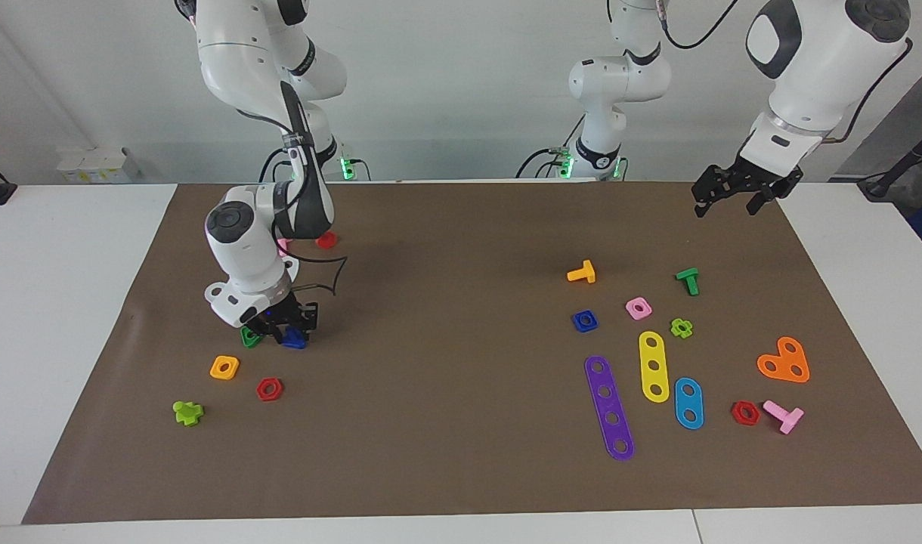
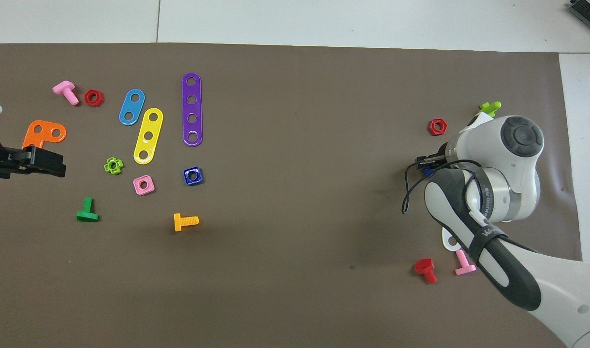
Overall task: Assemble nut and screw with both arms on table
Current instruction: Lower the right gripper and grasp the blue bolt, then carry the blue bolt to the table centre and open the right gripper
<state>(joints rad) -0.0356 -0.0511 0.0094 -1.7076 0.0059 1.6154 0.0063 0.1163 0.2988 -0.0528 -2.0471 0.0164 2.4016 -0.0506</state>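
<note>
Right gripper points straight down, part open around the screw.

Mat centre bare, open passage. Green nut crowds right gripper; yellow-orange nut, red nut close.

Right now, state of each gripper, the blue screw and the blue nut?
right gripper: down at the mat, part open around the blue screw
blue screw: on the mat between the right gripper's fingers, beside a green triangular nut
blue nut: flat on the mat, hole up, untouched, beside the pink nut
left gripper: open, empty, waiting raised at its own end of the table
</note>
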